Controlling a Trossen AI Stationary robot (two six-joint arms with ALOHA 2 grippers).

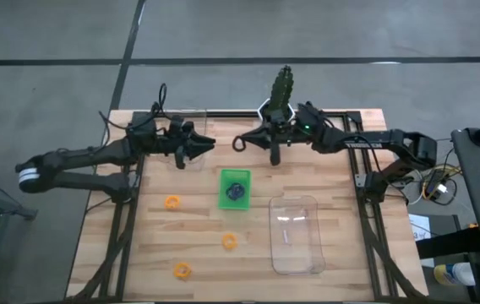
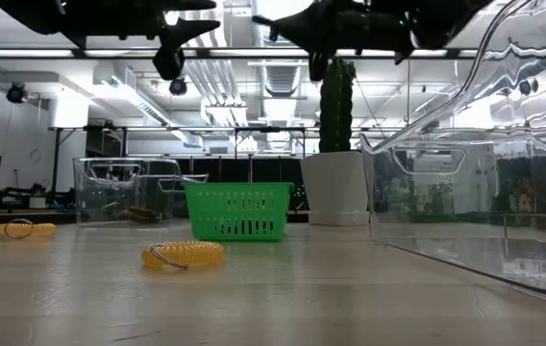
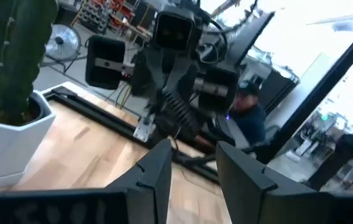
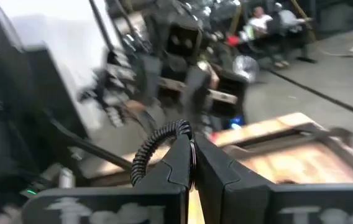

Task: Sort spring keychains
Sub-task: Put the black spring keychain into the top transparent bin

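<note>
Right arm holds a black spring keychain point(image 4: 155, 144) in the air; three orange ones lie on the worktop point(image 1: 341, 253).

The right gripper point(image 1: 242, 142), above the far middle of the worktop near the potted cactus point(image 1: 280, 89), has its fingers point(image 4: 179, 163) pinching the black coil. The left gripper point(image 1: 206, 145) faces it, over the far clear bin point(image 1: 185, 135), fingers point(image 3: 158, 171) spread with nothing between them. A dark keychain sits in the green tray point(image 1: 235, 189); orange keychains point(image 1: 171, 203) lie scattered left of the near clear bin point(image 1: 297, 234).
</note>
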